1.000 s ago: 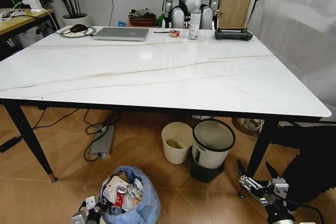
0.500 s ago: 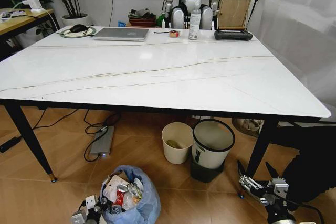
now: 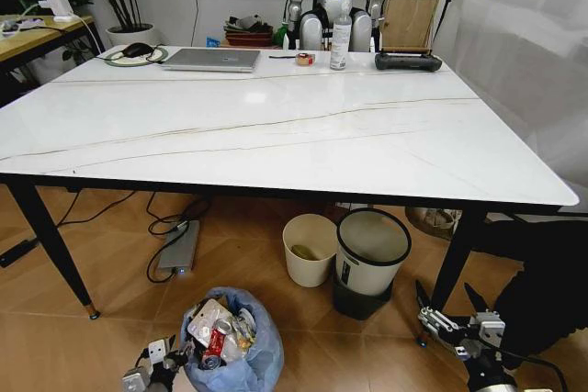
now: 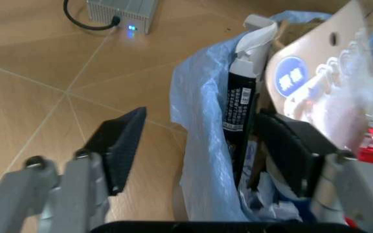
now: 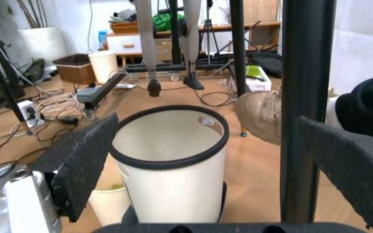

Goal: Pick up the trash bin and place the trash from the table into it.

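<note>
The marble-look bench (image 3: 276,126) carries a silver laptop (image 3: 212,59) and a spray bottle (image 3: 341,34) at its far edge. On the wooden floor, the left pincer (image 4: 203,150) stands apart, its pads straddling the blue-bagged rim of the trash bin (image 3: 234,355), one pad outside, one inside among the trash (image 3: 219,330). Cardboard beside that inner pad bears a blue oval label, unreadable. The right pincer (image 5: 225,170) gapes wide, facing the black-rimmed white bin (image 5: 170,162).

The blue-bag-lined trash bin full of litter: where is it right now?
In the head view, the trash bin sits on the floor at lower left, before the marble table; the open left gripper straddles its bag rim.
</note>
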